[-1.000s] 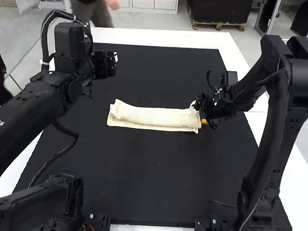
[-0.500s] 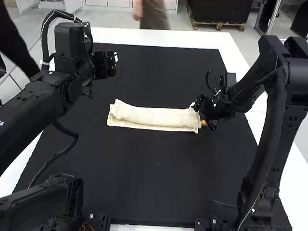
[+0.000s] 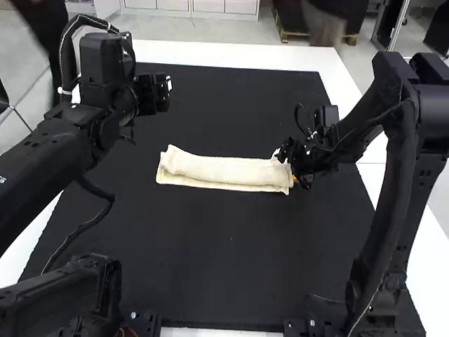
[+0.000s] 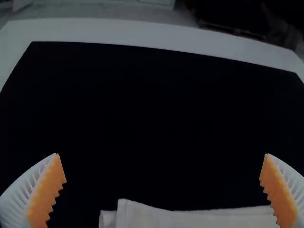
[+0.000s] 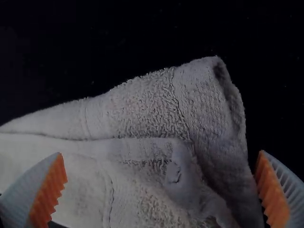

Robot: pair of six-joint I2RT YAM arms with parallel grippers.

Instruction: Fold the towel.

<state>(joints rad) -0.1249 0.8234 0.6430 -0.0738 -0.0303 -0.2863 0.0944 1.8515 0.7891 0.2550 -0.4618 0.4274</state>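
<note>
on the white-edged surface (image 3: 210,50), the towel (image 3: 224,170) lies near the middle, folded into a long strip; left claw (image 4: 162,154) and right claw (image 5: 160,152) are spread. crosswise folding seemingly remains.

Left arm (image 3: 49,165) held raised, left gripper (image 3: 167,86) spread wide, right arm (image 3: 400,182) sharply bent, right gripper (image 3: 285,167) low, likewise parted

Pale grey floor (image 3: 217,30) — white cabinets (image 3: 209,6) — wooden pallet (image 3: 297,34)

No readable text, labels or numbers anywhere.
</note>
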